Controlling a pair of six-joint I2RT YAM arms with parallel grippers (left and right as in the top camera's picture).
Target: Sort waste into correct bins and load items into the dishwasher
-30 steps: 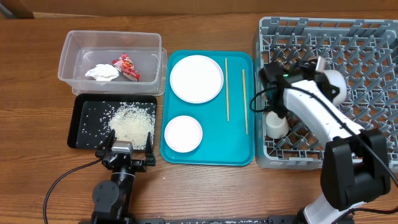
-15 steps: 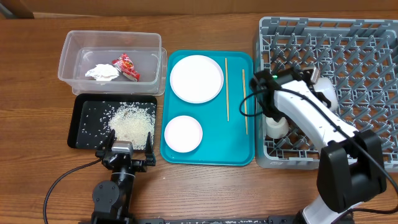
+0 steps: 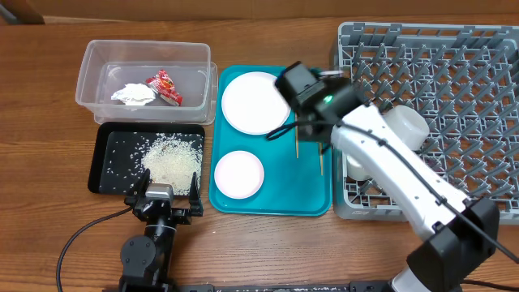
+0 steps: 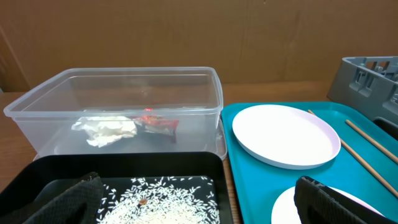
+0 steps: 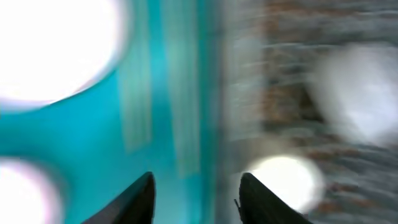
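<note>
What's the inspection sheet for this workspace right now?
Surface: wooden table, teal tray at centre.
Job's things: napkin and red wrapper in clear tub; rice in black tray; plate, small dish, chopsticks on teal tray; bowl and cup in grey rack.
Clutter: nothing seen.
Grippers: left gripper open at black tray's near edge; right gripper open, empty, above teal tray.
Cables: black cable on table by left arm.
Surroundings: brown cardboard wall.
</note>
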